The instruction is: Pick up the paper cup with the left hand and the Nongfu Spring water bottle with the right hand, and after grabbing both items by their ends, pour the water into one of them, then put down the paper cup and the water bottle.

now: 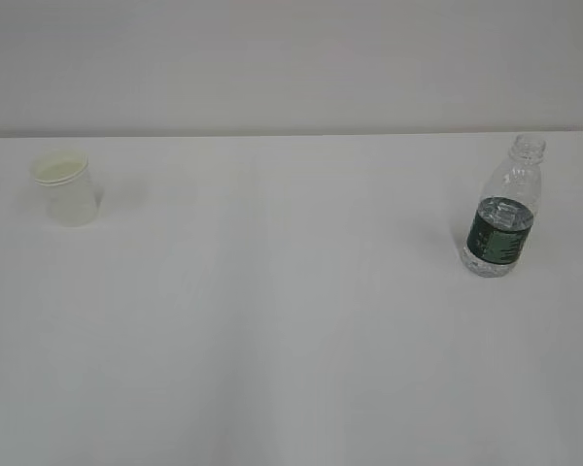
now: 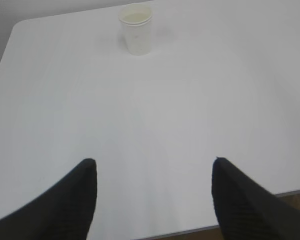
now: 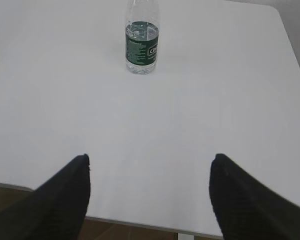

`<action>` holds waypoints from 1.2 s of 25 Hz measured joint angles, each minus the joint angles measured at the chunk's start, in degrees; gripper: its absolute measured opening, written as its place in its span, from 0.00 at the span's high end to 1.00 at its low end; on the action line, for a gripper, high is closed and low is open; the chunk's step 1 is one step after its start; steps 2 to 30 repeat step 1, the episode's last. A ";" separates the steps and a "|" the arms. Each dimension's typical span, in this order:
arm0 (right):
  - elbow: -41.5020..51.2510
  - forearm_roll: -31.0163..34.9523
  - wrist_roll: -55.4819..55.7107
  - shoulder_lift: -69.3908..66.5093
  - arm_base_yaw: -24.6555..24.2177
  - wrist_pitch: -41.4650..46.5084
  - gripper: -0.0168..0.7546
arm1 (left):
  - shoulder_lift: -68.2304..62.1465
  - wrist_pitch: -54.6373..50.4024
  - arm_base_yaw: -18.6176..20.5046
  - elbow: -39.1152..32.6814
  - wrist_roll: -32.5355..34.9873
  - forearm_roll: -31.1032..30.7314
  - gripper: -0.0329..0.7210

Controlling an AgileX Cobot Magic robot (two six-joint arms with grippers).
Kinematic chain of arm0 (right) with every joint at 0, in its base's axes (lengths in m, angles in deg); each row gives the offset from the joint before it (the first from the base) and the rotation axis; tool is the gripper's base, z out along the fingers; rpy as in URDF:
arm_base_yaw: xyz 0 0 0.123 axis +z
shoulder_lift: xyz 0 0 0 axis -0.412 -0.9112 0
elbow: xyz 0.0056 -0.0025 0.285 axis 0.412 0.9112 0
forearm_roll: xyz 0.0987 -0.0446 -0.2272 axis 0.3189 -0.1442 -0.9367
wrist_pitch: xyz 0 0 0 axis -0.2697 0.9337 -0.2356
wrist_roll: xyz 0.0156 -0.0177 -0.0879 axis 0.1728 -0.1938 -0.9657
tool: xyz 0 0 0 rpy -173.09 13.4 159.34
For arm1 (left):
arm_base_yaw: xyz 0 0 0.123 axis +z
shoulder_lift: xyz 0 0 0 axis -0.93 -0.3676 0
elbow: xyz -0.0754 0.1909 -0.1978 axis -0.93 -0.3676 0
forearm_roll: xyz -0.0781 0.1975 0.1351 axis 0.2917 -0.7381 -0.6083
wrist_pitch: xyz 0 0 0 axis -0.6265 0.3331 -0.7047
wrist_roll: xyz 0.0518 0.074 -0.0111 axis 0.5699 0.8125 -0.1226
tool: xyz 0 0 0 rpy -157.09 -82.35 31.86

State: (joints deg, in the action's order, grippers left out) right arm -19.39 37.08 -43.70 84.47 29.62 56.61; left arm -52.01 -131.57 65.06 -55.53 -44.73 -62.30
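The small white paper cup (image 1: 66, 186) stands upright at the table's far left; the left wrist view shows the paper cup (image 2: 136, 29) far ahead. My left gripper (image 2: 154, 162) hangs open over the near table edge, nothing between its black fingers. The Nongfu Spring water bottle (image 1: 503, 208), clear with a dark green label and no cap, stands upright at the right, with water up to about the top of the label. In the right wrist view the water bottle (image 3: 142, 37) is well ahead of my right gripper (image 3: 149, 159), which is open and empty. Neither arm shows in the exterior view.
The white table (image 1: 291, 320) carries only the cup and the bottle. Its near edge (image 3: 140, 222) runs just under both grippers, with brown floor below. A pale wall (image 1: 291, 58) rises behind the table.
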 joint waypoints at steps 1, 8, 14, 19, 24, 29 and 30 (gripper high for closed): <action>0.00 0.00 0.00 0.00 0.00 0.00 0.26 | 0.00 0.00 0.00 0.00 0.00 0.00 0.27; 0.00 0.00 0.00 0.00 0.00 0.00 0.26 | 0.00 0.00 0.00 0.00 0.00 0.00 0.27; 0.00 0.00 0.00 0.00 0.00 0.00 0.26 | 0.00 0.00 0.00 0.00 0.00 0.00 0.27; 0.00 0.00 0.00 0.00 0.00 0.00 0.26 | 0.00 0.00 0.00 0.00 0.00 0.00 0.27; 0.00 0.00 0.00 0.00 0.00 0.00 0.26 | 0.00 0.00 0.00 0.00 0.00 0.00 0.27; 0.00 0.00 0.00 0.00 0.00 0.00 0.26 | 0.00 0.00 0.00 0.00 0.00 0.00 0.27; 0.00 0.00 0.00 0.00 0.00 0.00 0.26 | 0.00 0.00 0.00 0.00 0.00 0.00 0.27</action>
